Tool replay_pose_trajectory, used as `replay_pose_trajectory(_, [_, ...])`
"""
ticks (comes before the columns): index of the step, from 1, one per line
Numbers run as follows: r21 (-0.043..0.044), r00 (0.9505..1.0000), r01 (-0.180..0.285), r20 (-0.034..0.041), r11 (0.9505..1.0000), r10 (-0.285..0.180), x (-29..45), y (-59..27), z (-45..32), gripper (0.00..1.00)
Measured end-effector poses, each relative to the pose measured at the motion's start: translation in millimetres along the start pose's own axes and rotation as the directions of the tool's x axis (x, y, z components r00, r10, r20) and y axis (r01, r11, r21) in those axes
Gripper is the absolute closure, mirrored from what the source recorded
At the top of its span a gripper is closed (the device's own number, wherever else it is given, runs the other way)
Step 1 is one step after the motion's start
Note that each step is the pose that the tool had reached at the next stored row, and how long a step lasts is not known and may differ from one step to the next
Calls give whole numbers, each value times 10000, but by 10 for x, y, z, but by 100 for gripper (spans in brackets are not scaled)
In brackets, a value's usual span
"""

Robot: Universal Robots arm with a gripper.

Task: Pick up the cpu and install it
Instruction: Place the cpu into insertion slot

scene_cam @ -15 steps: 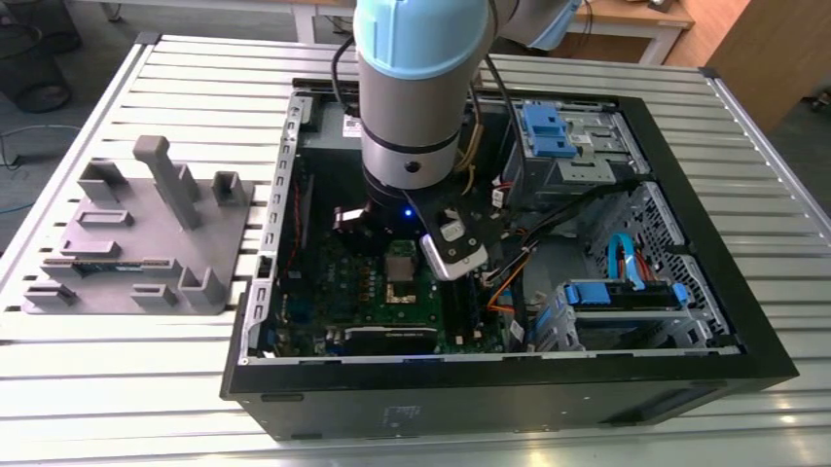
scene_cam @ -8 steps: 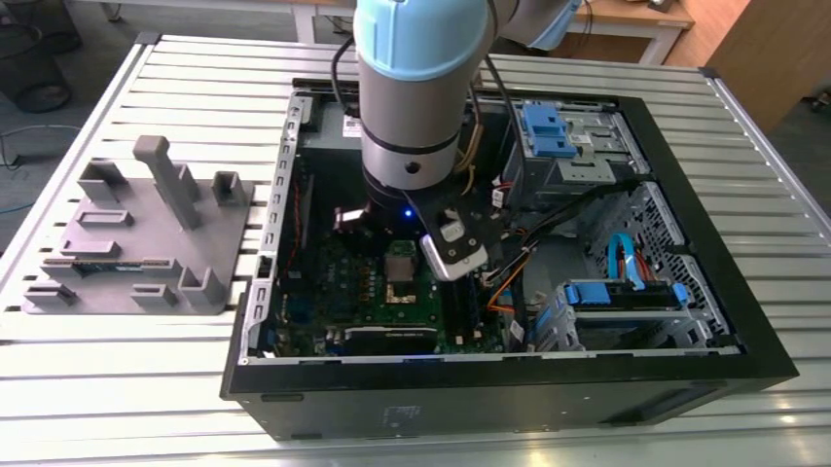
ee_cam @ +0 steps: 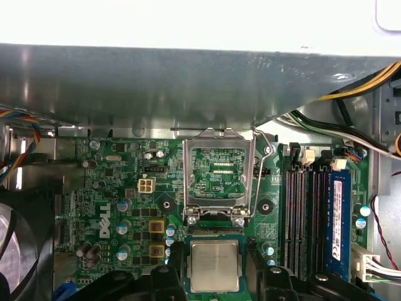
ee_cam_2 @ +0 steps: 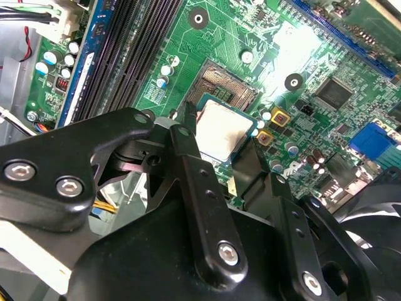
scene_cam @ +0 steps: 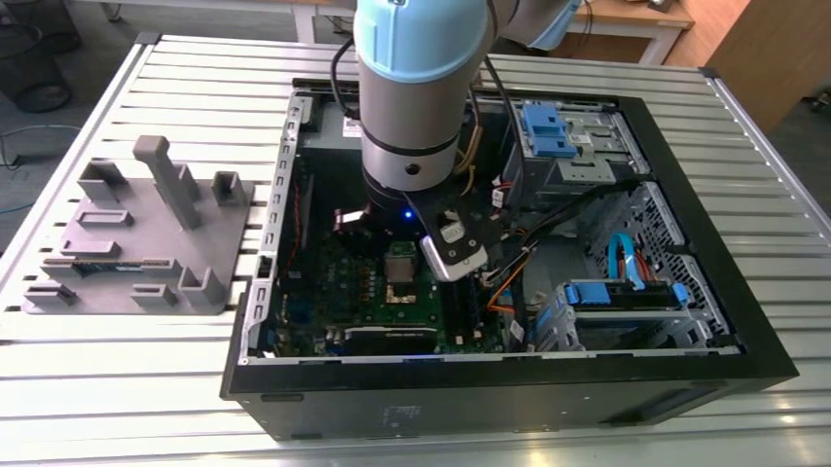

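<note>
- Cpu [ee_cam: 215,264] hangs between the hand's [ee_cam_2: 219,135] fingertips, just over the open socket [ee_cam_2: 230,84] on the green motherboard [ee_cam: 113,188], beside the raised metal frame [ee_cam: 218,179].
- Hand narrow, pinching two opposite edges.
- Probably light, stiff, smooth-topped and fragile underneath, so the edges are the safest hold.

Flat silver square cpu [ee_cam: 214,264] in the claw [ee_cam: 214,254]

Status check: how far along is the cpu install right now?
Done: the cpu is picked up and sits above the motherboard. In hand: the gripper is shut on it, partly over the socket. Left: it is not seated, much of the socket shows uncovered, and the metal frame stands hinged open.
</note>
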State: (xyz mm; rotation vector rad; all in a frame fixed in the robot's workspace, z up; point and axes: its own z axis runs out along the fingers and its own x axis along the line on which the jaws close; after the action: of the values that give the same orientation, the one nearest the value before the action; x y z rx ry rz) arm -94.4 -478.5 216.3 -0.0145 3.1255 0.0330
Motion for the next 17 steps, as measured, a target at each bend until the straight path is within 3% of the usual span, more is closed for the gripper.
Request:
replay_pose_trajectory(7, [-1, 10000, 1, 0, 10000, -1, 0, -12, 21, 53])
replay_pose_trajectory(17, [0, 10000, -2, 0, 10000, 2, -6, -95, 47, 53])
